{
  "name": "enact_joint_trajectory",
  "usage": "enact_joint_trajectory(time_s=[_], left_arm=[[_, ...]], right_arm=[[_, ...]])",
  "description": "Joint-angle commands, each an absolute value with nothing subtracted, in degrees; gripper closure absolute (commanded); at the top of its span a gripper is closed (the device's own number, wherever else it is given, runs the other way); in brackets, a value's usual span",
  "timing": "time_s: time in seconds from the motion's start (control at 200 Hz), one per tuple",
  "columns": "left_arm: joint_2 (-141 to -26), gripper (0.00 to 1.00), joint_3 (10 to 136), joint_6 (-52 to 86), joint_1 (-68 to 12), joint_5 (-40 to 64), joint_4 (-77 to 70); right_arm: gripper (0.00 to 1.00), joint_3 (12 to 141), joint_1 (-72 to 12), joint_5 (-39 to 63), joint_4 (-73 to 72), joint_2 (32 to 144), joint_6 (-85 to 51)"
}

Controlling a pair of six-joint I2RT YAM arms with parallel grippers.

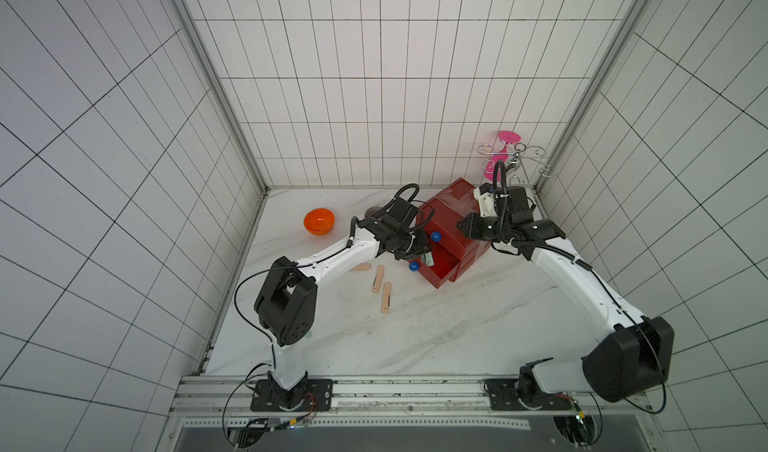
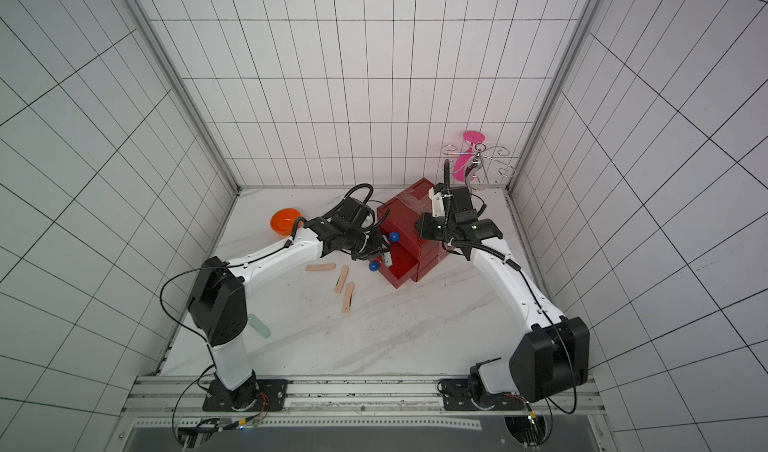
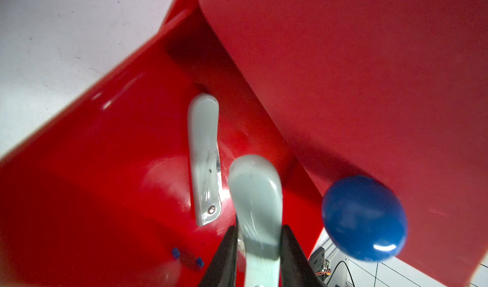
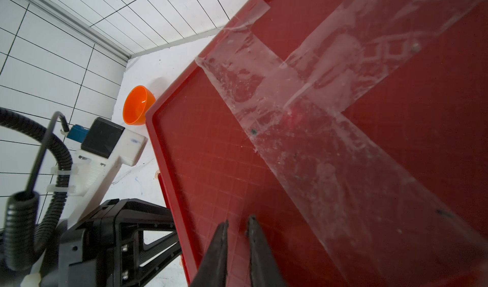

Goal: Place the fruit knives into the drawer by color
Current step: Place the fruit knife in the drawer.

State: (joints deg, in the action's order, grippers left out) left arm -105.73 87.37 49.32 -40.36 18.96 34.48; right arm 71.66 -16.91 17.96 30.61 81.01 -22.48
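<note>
Left hand [image 3: 258, 230] grips one mint plastic knife [image 3: 254, 188] above a second knife [image 3: 204, 156] in the red drawer [image 3: 105, 166], three peach-pink knives [image 1: 377, 278] at nine o'clock; right hand [image 4: 238, 219] narrow.

drawer [image 2: 409, 221]: one tray [image 2: 399, 273] pulled out | left gripper [image 2: 385, 257]: over tray, pinching mint knife [image 2: 388, 260] | three peach knives [image 2: 341, 279]: on table [image 2: 415, 329] nearby | lone mint knife [image 2: 259, 325]: well apart

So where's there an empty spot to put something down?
The wide bare table between the peach knives, the red chest and the front rail is free. In the open drawer, the floor beside the lying mint knife is bare too. It's crowded at the drawer front: knives, left arm, blue knobs.
</note>
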Motion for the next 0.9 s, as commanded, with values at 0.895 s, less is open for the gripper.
enact_joint_trajectory(time_s=[0.895], left_arm=[[-97.7,0.64,90.5,44.7,-41.3,10.3,42.6]], right_arm=[[0.82,64.5,-18.2,18.5,51.7,85.7,-23.0]])
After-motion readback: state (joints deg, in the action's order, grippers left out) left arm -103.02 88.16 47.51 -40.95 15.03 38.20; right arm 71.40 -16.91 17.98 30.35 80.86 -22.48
